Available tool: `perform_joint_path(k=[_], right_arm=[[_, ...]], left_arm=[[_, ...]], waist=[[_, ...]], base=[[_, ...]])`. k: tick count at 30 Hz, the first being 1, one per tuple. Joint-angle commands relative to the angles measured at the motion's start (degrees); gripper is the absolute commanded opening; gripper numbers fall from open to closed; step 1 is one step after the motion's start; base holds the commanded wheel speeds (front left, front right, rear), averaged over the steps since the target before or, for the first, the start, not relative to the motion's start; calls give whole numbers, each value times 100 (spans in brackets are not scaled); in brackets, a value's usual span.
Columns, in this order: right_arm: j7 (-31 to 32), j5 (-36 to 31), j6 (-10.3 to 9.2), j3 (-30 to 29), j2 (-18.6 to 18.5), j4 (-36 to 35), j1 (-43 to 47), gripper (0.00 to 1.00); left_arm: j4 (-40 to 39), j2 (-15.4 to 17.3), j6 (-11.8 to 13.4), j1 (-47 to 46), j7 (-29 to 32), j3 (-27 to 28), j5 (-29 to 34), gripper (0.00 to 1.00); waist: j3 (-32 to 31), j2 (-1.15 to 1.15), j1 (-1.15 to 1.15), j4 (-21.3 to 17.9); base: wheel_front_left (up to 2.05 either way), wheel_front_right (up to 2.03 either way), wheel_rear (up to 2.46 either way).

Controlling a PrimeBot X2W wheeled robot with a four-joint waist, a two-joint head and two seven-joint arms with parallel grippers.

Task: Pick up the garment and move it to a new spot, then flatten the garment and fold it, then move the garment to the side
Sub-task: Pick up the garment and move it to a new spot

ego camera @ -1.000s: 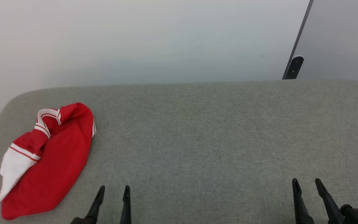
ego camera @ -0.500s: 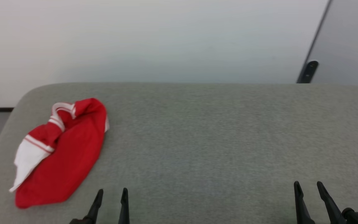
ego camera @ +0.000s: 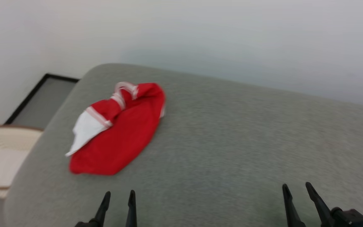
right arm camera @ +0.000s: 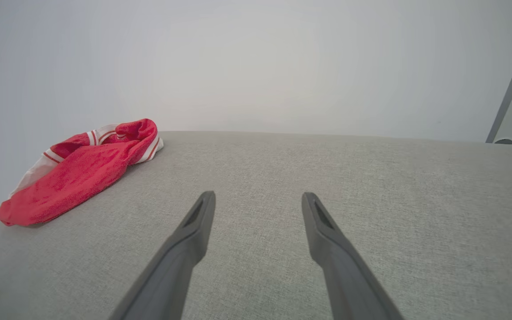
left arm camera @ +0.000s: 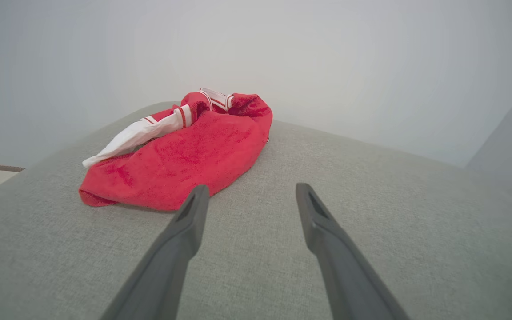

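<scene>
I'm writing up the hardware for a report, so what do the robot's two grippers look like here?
The left gripper and right gripper match: each has two long, slim fingers, matte dark grey to black, tapering to pointed tips with a shallow slot inside near the tip. A chunky black block sits at the right gripper's base.

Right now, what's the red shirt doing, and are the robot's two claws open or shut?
garment: crumpled in a heap on the grey cushion, not flattened, not held.
left gripper: open, empty, short of the garment.
right gripper: open, empty, far from the garment.
</scene>
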Motion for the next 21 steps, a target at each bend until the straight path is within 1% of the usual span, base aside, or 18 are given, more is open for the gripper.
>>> perform_joint_path(k=[1,4,7,11,14,19,21], right_arm=[[13,-31,-6,-4,1,-21,-77,100],[77,-65,-6,98,1,-35,-122,100],[193,-120,-6,337,4,-73,-333,100],[325,-184,-6,616,-2,14,-583,100],[372,-155,-6,799,-48,110,-764,100],[362,-98,-6,912,-85,210,-905,100],[328,-74,-6,899,-88,235,-899,100]], left_arm=[[0,14,26,28,-4,-27,-13,100],[-27,13,126,98,-4,-55,-78,100],[-163,12,278,129,-4,12,-186,100],[-368,8,497,244,-4,83,-317,100],[-511,8,601,304,-4,110,-393,100],[-607,9,680,373,-4,130,-458,100],[-619,9,650,331,-4,136,-526,100]], waist=[[76,0,0,695],[60,0,0,1021],[180,0,0,1112],[301,0,0,1181],[347,0,0,1202],[362,0,0,1202],[355,0,0,1190]], base=[[0,0,0],[0,0,0],[0,0,0],[0,0,0],[0,0,0],[0,0,0],[0,0,0]])
